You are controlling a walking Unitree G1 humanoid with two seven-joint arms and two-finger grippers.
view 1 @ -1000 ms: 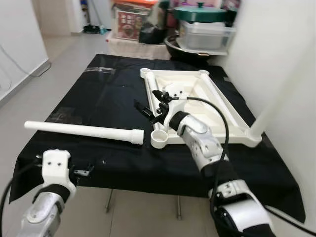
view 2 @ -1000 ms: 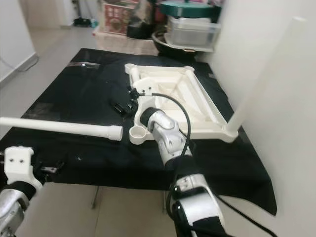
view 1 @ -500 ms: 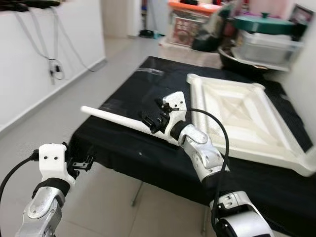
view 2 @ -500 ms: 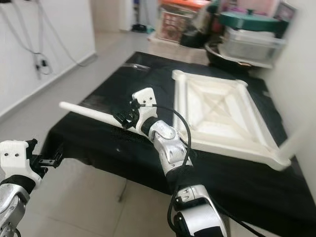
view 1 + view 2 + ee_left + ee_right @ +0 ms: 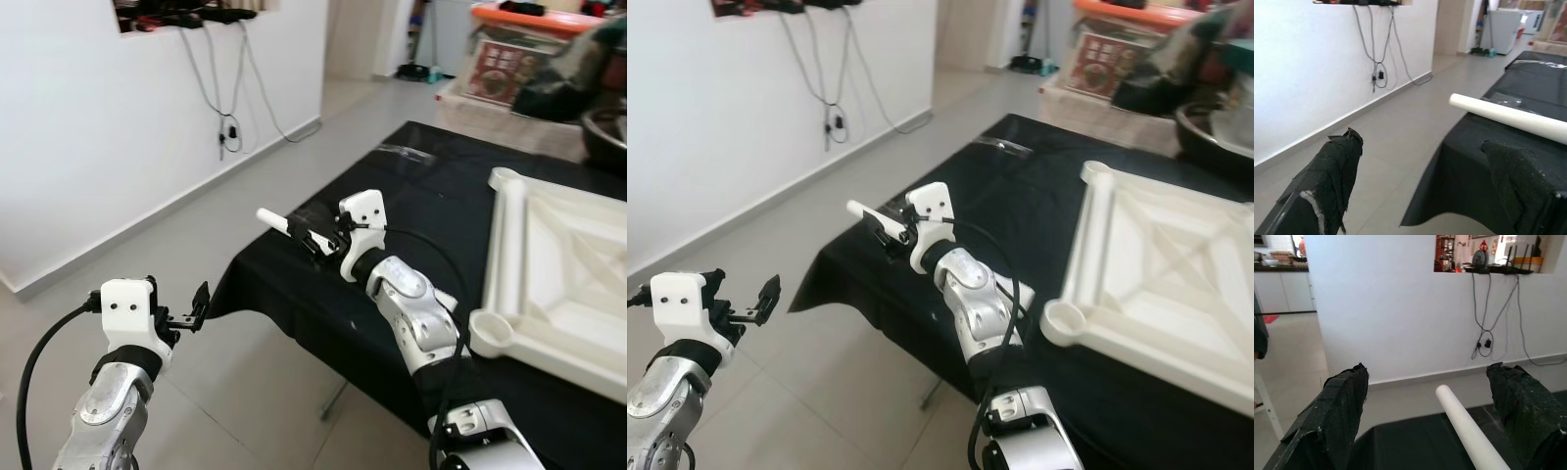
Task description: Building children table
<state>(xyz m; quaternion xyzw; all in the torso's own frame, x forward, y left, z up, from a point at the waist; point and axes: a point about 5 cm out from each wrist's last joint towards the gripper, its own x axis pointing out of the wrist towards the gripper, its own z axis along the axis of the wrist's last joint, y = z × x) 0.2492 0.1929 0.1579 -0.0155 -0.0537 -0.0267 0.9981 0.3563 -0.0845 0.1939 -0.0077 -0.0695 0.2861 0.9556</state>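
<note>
A white table leg (image 5: 268, 217) lies on the black-covered table (image 5: 441, 196), its thin end sticking past the left corner. My right gripper (image 5: 312, 236) hovers open over that end; in the right wrist view the leg (image 5: 1464, 431) runs between the spread fingers (image 5: 1342, 401), untouched. The middle of the leg is hidden behind my right arm. The white upturned tabletop (image 5: 549, 274) lies at the right, with a round corner socket (image 5: 490, 328) toward me. My left gripper (image 5: 194, 305) hangs open off the table's left side, above the floor, facing the leg (image 5: 1508, 119).
A white wall with hanging cables (image 5: 230, 117) stands to the left. Light tiled floor (image 5: 196, 225) lies between the wall and the table. Boxes and bags (image 5: 509, 69) are stacked behind the table. The black cloth's edge (image 5: 294, 323) drops near my right arm.
The camera has swung left. My right gripper has travelled from the tabletop's corner socket along the leg to its thin end. The left gripper stays off the table's edge, open.
</note>
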